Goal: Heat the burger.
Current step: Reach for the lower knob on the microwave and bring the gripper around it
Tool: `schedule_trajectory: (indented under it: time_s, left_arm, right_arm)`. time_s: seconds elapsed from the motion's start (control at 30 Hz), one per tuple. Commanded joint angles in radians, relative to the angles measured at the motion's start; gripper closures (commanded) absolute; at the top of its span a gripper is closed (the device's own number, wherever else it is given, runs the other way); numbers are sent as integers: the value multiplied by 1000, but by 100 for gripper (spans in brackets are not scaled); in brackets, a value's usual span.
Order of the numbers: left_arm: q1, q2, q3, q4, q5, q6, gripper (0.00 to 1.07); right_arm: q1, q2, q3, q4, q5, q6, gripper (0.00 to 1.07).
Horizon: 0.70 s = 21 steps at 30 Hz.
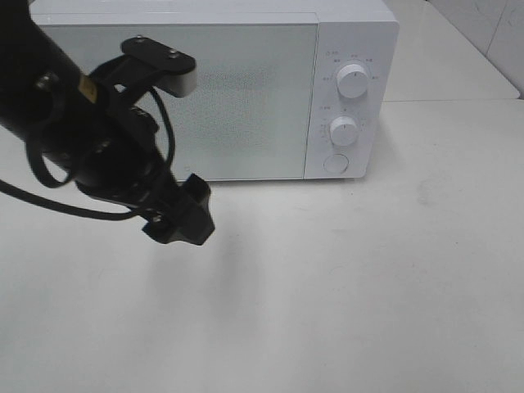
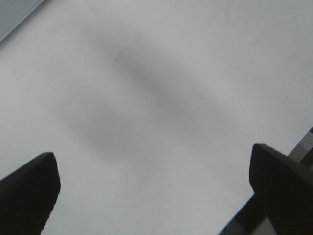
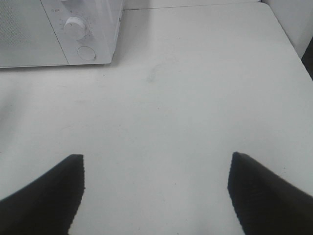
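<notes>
Burger is shown in no view and is judged to be behind the closed door [image 1: 246,98] of the microwave [image 1: 352,33], before which the left arm [image 1: 98,139] is seen from the exterior high camera. In the left wrist view the left gripper [image 2: 154,181] is spread wide over bare table [image 2: 171,73]. In the right wrist view the right gripper [image 3: 156,196] is likewise parted and empty, pointed at bare table to the right of the microwave.
</notes>
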Motion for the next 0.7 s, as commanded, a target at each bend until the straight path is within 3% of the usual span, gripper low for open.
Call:
schedule_trajectory:
  time_s: [0.03, 0.1, 0.23, 0.27, 0.43, 0.7]
  left_arm:
    - [92, -55, -1, -9, 156, -50, 5]
    - [114, -68, -1, -14, 181, -50, 5]
    - [259, -128, -1, -25, 297, -53, 5]
    - [259, -128, -1, -25, 297, -53, 5]
    - [443, -228, -1, -23, 399, -75, 5]
    - [621, -390, 8, 1, 499, -87, 5]
  right_arm:
    - [-10, -27, 2, -2, -9, 7, 32]
    - [-10, -27, 2, -2, -9, 7, 32]
    - [-10, -27, 2, -2, -9, 7, 32]
    - [-10, -27, 2, -2, -9, 7, 32]
    - [-10, -27, 2, -2, -9, 7, 32]
    - [-10, -27, 2, -2, -9, 7, 32]
